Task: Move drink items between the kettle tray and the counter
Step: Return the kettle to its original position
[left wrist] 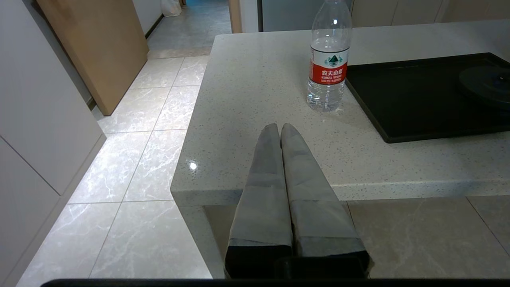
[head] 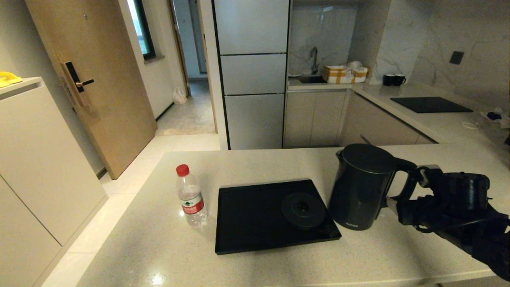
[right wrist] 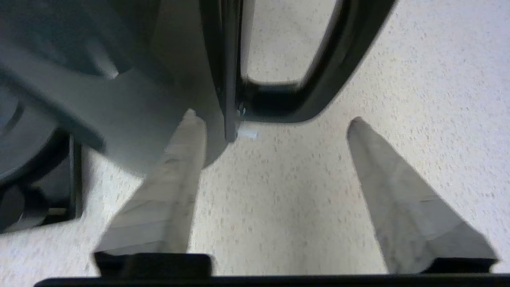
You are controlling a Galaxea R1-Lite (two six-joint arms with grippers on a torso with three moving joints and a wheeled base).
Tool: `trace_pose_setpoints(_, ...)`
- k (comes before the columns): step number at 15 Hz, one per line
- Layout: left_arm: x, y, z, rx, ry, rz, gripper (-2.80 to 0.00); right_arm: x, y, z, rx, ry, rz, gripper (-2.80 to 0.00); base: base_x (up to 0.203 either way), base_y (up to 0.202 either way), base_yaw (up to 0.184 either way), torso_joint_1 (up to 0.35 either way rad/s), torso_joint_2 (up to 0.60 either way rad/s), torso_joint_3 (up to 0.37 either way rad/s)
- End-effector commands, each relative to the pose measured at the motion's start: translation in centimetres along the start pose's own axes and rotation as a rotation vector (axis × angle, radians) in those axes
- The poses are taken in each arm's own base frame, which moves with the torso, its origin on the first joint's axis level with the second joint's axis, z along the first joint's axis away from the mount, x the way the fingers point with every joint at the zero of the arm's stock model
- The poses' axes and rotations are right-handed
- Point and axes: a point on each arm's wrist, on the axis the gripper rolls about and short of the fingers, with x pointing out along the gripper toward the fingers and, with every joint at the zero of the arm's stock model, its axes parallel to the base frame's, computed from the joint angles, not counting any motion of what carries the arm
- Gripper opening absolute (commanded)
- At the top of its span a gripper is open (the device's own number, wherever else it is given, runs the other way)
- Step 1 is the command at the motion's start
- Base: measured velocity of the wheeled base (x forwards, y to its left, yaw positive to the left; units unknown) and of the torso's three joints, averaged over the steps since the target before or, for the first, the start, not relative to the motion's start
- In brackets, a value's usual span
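The right gripper (right wrist: 275,121) sits at the kettle (head: 360,187) handle with its fingers spread apart, gripping nothing. The kettle stands on the counter (head: 255,163) just beside the tray (head: 247,223), off its base disc (head: 303,208). The water bottle (head: 190,196) stands beyond the tray's other side. The left gripper (left wrist: 279,129), fingers pressed together, hangs at the counter's near edge.
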Motion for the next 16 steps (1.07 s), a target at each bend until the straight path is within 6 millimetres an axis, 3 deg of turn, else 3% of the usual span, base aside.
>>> trace_pose_setpoints(1,0.0,0.0,0.0,0.001,0.001,0.001,-2.80,-1.0,-0.3,0.3,0.007,-0.026,-0.009,0.00,0.000,0.000,0.000,0.000,0.00,0.000)
trace_pose_setpoints(8,0.0,0.0,0.0,0.001,0.001,0.001,-2.80,2.9,-3.7,0.6,0.091,-0.010,-0.124,0.00,0.000,0.000,0.000,0.000,0.00,0.000)
trace_pose_setpoints(13,0.0,0.0,0.0,0.001,-0.001,0.001,-2.80,5.8,-3.4,1.5,0.086,-0.035,-0.090,0.00,0.000,0.000,0.000,0.000,0.00,0.000)
trace_pose_setpoints(16,0.0,0.0,0.0,0.001,-0.001,0.001,-2.80,6.6,-2.7,1.1,0.045,-0.029,-0.017,0.00,0.000,0.000,0.000,0.000,0.00,0.000)
